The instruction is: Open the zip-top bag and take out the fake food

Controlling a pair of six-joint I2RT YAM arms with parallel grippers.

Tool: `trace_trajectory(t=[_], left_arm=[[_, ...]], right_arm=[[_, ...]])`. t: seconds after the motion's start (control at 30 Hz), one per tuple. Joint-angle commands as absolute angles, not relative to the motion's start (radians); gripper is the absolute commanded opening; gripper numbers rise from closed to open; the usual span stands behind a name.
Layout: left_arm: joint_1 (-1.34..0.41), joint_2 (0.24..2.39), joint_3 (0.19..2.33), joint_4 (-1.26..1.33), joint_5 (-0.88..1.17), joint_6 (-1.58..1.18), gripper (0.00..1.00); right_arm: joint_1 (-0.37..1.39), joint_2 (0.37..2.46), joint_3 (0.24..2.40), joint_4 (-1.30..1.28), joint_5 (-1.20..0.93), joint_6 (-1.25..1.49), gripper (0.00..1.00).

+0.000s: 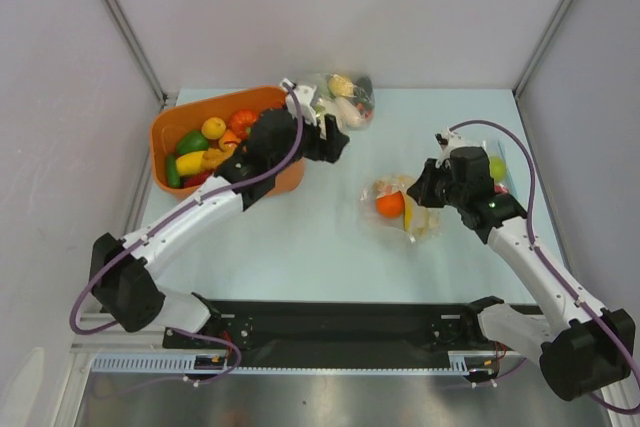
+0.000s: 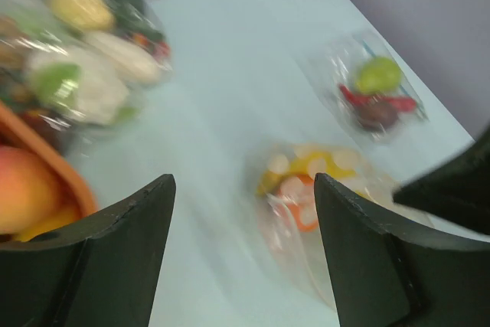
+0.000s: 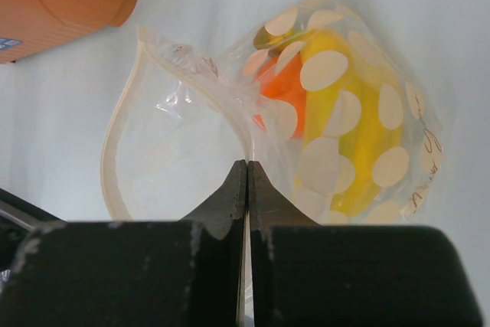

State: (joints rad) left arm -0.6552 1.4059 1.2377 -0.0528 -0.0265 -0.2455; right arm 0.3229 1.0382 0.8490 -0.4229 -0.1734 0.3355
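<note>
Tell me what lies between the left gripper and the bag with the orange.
Only bare table separates the left gripper from the bag; the top view shows it.

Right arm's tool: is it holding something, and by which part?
Yes: the right tool pinches the clear bag by a fold of plastic at its open mouth. The left tool holds nothing.

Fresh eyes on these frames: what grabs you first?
The orange bin piled with toy produce, far left. Mid-table, the right gripper is shut on an open spotted bag with orange and yellow food inside. The left gripper hangs open beside the bin.
</note>
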Motion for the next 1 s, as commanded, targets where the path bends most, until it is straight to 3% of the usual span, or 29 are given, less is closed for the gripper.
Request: trace_trajectory(t=[0.0, 0.13, 0.57, 0.67, 0.7, 0.73, 0.77, 0.8, 0.83, 0.97], left_arm=[[-0.707, 1.41, 1.149, -0.023, 0.087, -0.363, 0.77], [-0.788, 1.445, 1.095, -0.024, 0.088, -0.423, 0.78], [-0.788, 1.519, 0.979, 0.072, 0.163, -0.489, 0.77], [-0.787, 1.54, 0.956, 0.106, 0.166, -0.499, 0.52], [-0.787, 1.557, 0.956, 0.11, 0.161, -0.499, 0.34], [-0.782, 1.566, 0.956, 0.11, 0.16, -0.494, 0.25], [-0.779, 1.58, 0.957, 0.11, 0.155, -0.492, 0.15], [-0.775, 1.588, 0.959, 0.11, 0.152, -0.492, 0.0], [-0.763, 1.604, 0.959, 0.11, 0.155, -0.492, 0.0], [-0.735, 1.617, 0.957, 0.115, 0.15, -0.485, 0.0]], right_arm=[[0.319, 1.057, 0.919, -0.374, -0.172, 0.327, 0.0], [0.35, 1.074, 0.946, -0.348, -0.163, 0.34, 0.0], [0.413, 1.085, 0.973, -0.33, -0.132, 0.353, 0.0], [0.416, 1.078, 0.96, -0.327, -0.147, 0.351, 0.0], [0.414, 1.077, 0.96, -0.333, -0.15, 0.35, 0.03], [0.413, 1.078, 0.963, -0.336, -0.15, 0.348, 0.08], [0.404, 1.077, 0.965, -0.35, -0.152, 0.348, 0.22], [0.394, 1.071, 0.968, -0.356, -0.152, 0.348, 0.29], [0.382, 1.063, 0.969, -0.359, -0.156, 0.351, 0.41], [0.292, 1.008, 0.959, -0.371, -0.16, 0.342, 0.57]])
